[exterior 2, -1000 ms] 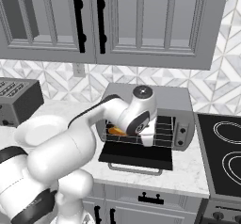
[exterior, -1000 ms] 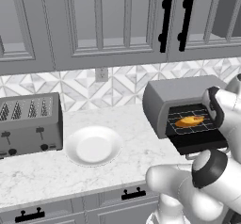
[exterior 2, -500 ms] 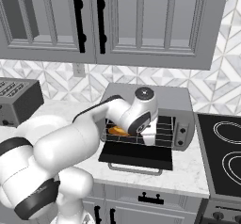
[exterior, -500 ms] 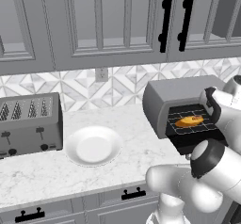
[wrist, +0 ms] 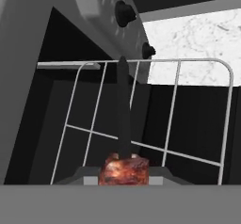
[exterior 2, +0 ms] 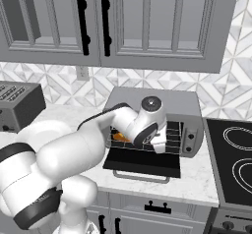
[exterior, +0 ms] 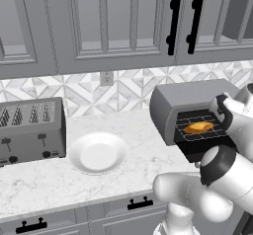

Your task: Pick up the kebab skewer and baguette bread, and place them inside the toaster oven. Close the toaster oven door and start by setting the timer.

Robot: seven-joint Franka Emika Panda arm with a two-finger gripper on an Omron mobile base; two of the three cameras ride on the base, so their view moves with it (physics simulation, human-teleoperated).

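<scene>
**Skewer in gripper at open toaster oven**

Gripper (wrist: 123,177) clamped on the kebab skewer (wrist: 123,169): meat chunk sits between the fingertips, dark stick pointing away over the wire rack (wrist: 155,119). Toaster oven (exterior: 190,98) on the counter (exterior: 59,179), toaster oven door (exterior 2: 142,161) folded down flat. Baguette bread (exterior: 198,127) lies on the rack inside, left part of the cavity. Arm's wrist sits at the oven mouth. White plate (exterior: 98,152) and toaster (exterior: 30,130) well apart to the left.
</scene>
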